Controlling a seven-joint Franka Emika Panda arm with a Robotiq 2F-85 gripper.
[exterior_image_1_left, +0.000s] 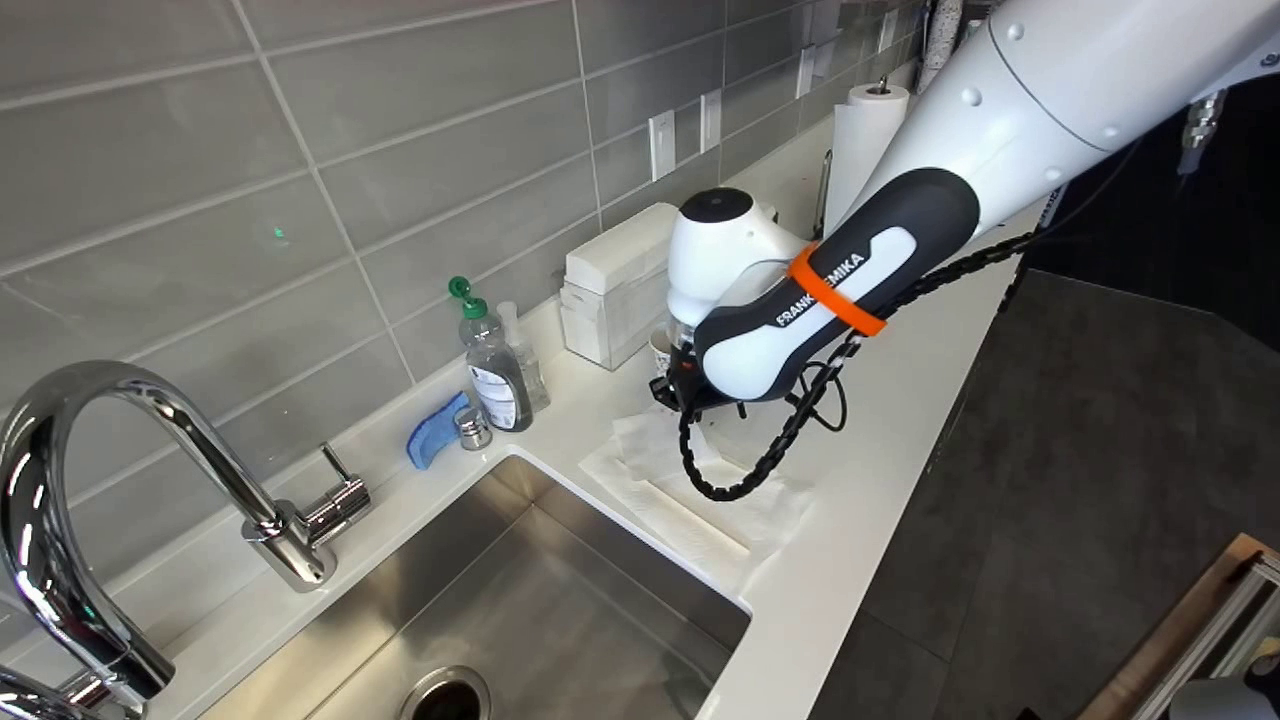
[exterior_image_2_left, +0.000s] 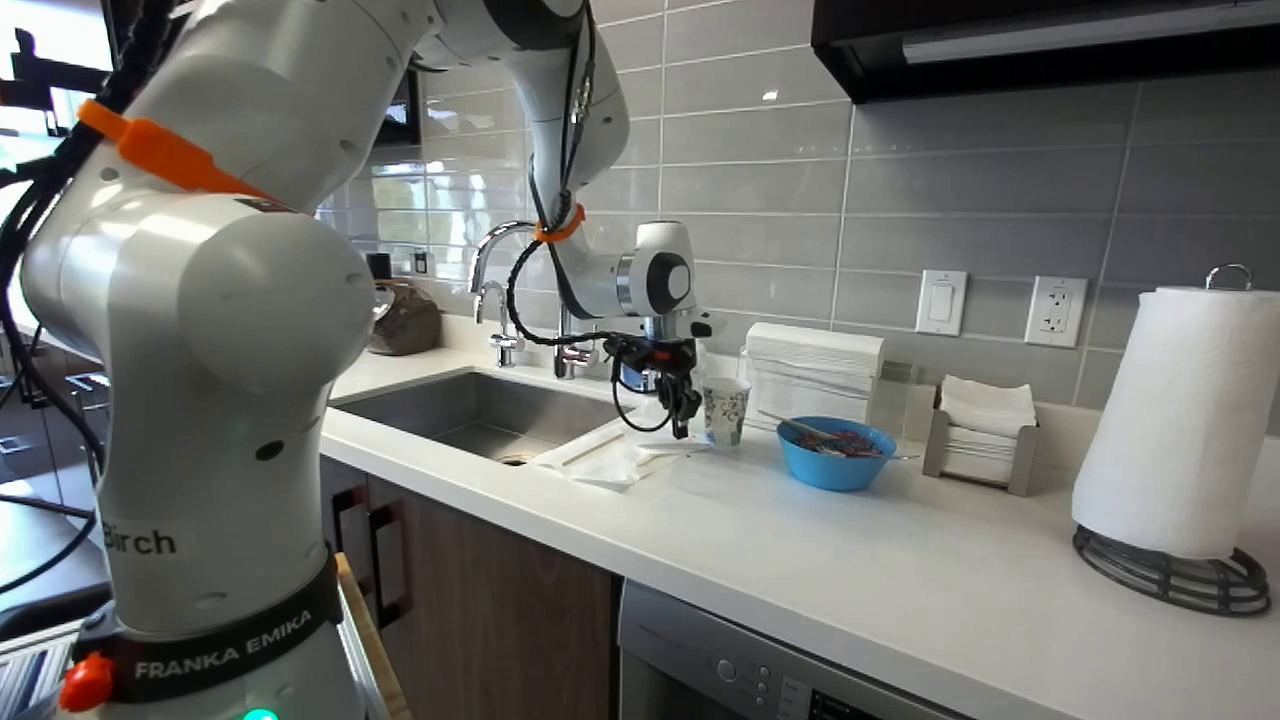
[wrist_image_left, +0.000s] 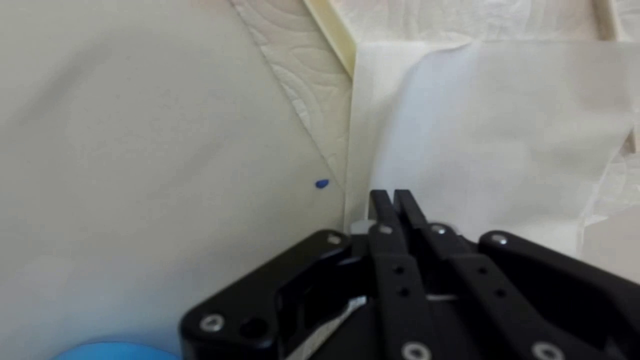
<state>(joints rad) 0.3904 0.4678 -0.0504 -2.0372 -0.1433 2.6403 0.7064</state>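
My gripper (wrist_image_left: 393, 194) points down over the counter, its two fingertips almost together, with only a thin gap and nothing visible between them. It also shows in an exterior view (exterior_image_2_left: 682, 430). The tips are nearest to the left edge of a white napkin (wrist_image_left: 500, 145), which has a raised fold; I cannot tell whether they touch it. The napkin lies over an embossed paper towel (wrist_image_left: 305, 95) with a pale strip (wrist_image_left: 334, 35) on it. A small blue speck (wrist_image_left: 322, 184) lies left of the tips. A patterned paper cup (exterior_image_2_left: 726, 410) stands beside the gripper.
A blue bowl (exterior_image_2_left: 838, 465) with a utensil and dark contents stands past the cup. A steel sink (exterior_image_1_left: 560, 610) borders the paper towel. A soap bottle (exterior_image_1_left: 495, 375), blue sponge (exterior_image_1_left: 437, 432), faucet (exterior_image_1_left: 190, 420), stacked towels (exterior_image_2_left: 815, 365), napkin holder (exterior_image_2_left: 1025, 460) and towel roll (exterior_image_2_left: 1175, 420) stand around.
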